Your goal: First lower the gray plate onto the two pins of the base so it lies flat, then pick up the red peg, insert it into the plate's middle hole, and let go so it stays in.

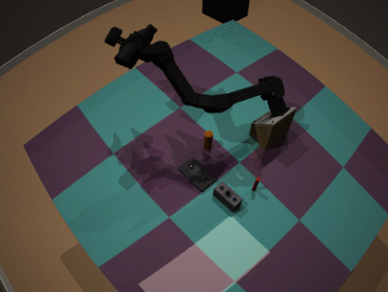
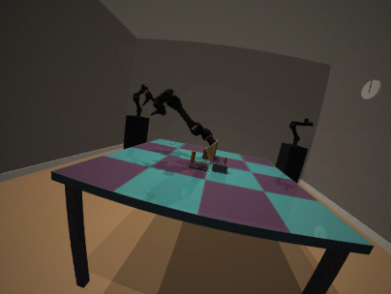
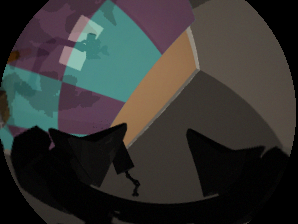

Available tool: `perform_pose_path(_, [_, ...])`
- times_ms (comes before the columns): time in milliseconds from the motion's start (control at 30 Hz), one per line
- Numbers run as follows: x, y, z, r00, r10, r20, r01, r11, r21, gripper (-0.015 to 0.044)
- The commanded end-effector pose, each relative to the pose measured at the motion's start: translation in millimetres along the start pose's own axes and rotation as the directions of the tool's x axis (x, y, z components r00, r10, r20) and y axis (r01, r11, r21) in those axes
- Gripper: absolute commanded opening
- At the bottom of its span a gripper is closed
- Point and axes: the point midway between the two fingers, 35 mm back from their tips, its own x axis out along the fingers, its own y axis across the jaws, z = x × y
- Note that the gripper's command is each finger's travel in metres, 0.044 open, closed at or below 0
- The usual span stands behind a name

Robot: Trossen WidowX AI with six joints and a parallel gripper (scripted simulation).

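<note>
Gripper: While the black gripper (image 1: 136,45) (image 2: 151,105) (image 3: 157,129) is hanging high and well apart from the parts, its fingers are standing wide, released, with nothing between them.
Gray plate: it is resting on the worktop (image 1: 317,240) (image 2: 237,203) (image 3: 110,60) just beside the base (image 1: 196,175) (image 2: 198,166), not on its pins; a rough closing grip is likely to be skewing it.
Pins: two small pale studs are rising from the dark, flat slab; if the plate's outer holes are missing either one, it is probably tilting or jamming.
Red peg: the slim, smooth cylinder (image 1: 256,184) (image 2: 225,161) is standing near the plate (image 1: 228,196) (image 2: 220,168); a careless finger is risking toppling it, and a slanted grip is risking binding in the middle hole.
Orange cylinder: this thicker, matt-looking post (image 1: 207,140) (image 2: 193,157) (image 3: 12,56) is standing near the base, possibly obstructing a low approach.
Plate shape: three round, dark-rimmed holes are running along a blocky gray bar.
Light: dim shadows are crossing teal and plum squares, perhaps masking the dark slab's edges.
</note>
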Motion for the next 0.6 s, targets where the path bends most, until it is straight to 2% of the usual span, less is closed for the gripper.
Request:
perform_pose_path(0, [0,0,0,1.0,0.0,0.0,0.0,1.0,0.0,0.0426])
perform_pose_path(67, [1,-2,-10,1.0,-0.014,-0.008,0.014,1.0,0.007,0.044])
perform_pose_path(133, [7,-5,-41,0.998,-0.045,-0.043,0.047,0.998,0.051,0.044])
perform_pose_path(333, [37,0,-136,0.974,-0.054,-0.22,0.126,0.936,0.329,0.044])
perform_pose_path(433, [37,0,-156,0.956,-0.096,-0.278,0.188,0.927,0.324,0.044])
perform_pose_path(567, [41,12,-225,0.901,-0.086,-0.426,0.296,0.839,0.456,0.044])
